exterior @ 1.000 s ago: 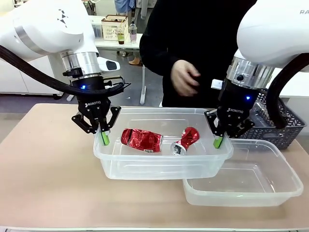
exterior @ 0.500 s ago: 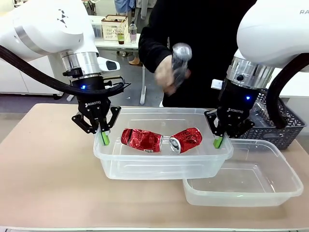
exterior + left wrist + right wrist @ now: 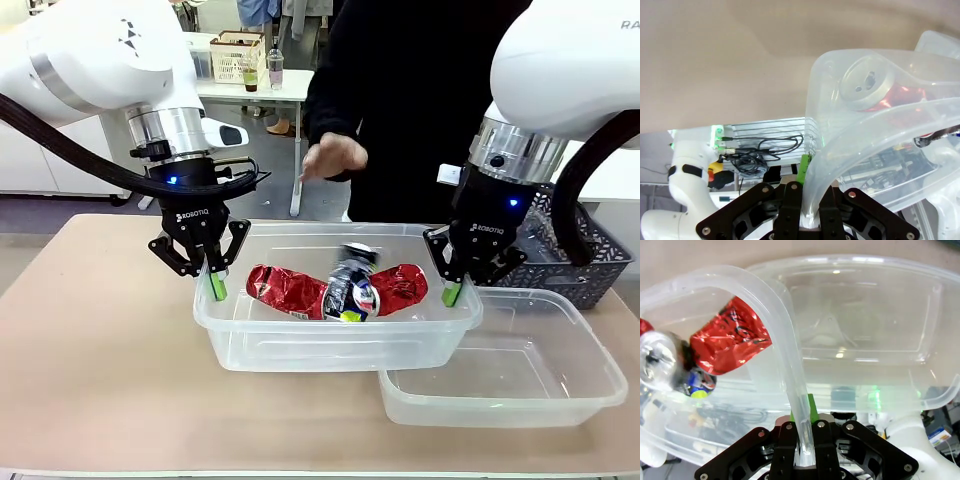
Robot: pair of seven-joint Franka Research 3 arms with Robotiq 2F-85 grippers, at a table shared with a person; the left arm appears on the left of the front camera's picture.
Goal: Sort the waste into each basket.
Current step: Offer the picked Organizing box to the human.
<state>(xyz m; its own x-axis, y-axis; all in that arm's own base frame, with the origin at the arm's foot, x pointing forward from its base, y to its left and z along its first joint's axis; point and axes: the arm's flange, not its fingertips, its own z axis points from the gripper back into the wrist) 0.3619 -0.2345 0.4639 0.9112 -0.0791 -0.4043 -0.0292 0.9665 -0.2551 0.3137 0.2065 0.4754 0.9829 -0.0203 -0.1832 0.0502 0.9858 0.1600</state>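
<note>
A clear basket (image 3: 300,345) hangs between both arms. My left gripper (image 3: 212,288) is shut on its left rim, and the left wrist view shows the left gripper (image 3: 809,205) pinching the wall of this basket (image 3: 865,165). My right gripper (image 3: 452,292) is shut on the right rim; in the right wrist view the right gripper (image 3: 801,440) clamps the rim of the basket (image 3: 765,295). Inside lie two crushed red cans (image 3: 283,290) (image 3: 402,285) and a crumpled dark and silver can. A red can (image 3: 732,342) and the dark can show through the wall.
A second clear basket (image 3: 560,395) stands on the table at the front right, partly under the held one. A dark lattice basket (image 3: 600,260) sits behind it. The person's open hand (image 3: 335,155) hovers above the held basket.
The person lifted a crumpled dark and silver can over the held basket and let it drop among the red cans; their hand is now open. One red can tipped flat. Both grippers stayed put.
</note>
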